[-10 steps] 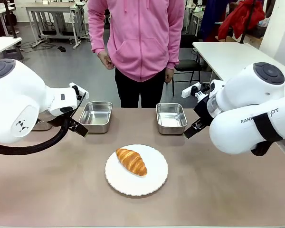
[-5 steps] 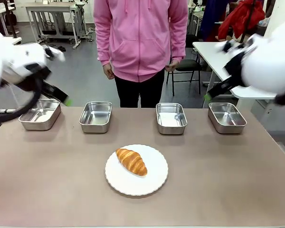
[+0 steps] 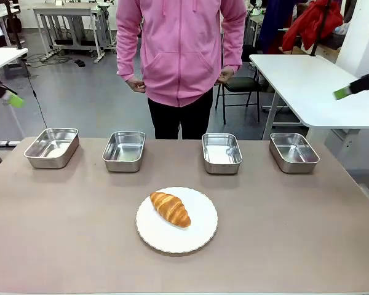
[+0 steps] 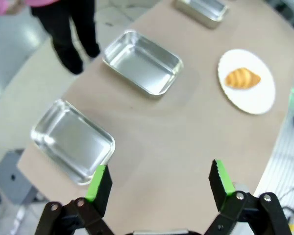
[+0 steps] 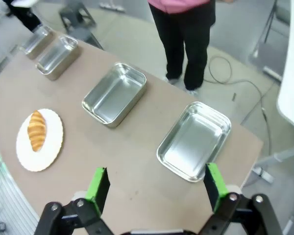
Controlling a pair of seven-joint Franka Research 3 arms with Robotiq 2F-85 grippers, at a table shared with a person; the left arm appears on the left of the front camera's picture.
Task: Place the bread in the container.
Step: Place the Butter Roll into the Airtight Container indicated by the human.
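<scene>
The bread, a golden-brown croissant (image 3: 170, 209), lies on a round white plate (image 3: 200, 230) at the table's front middle. Four look-alike steel pans line the far edge: far left (image 3: 51, 147), inner left (image 3: 124, 150), inner right (image 3: 221, 152), far right (image 3: 293, 152); all look bare inside. My left gripper (image 4: 159, 182) hangs open high over the table's left end, with the croissant (image 4: 242, 78) far off. My right gripper (image 5: 155, 185) is open high out past the right end. At the front view's edges a left fingertip (image 3: 15, 100) and a right fingertip (image 3: 342, 93) poke in.
A person in a pink hoodie (image 3: 181, 55) stands at the far side with hands at the hips. The brown table (image 3: 295, 233) has bare room around the plate. A white table (image 3: 295, 80) stands behind at the right.
Both arms have risen and swung outward off the table, uncovering the two outer pans. The croissant and plate have not moved.
</scene>
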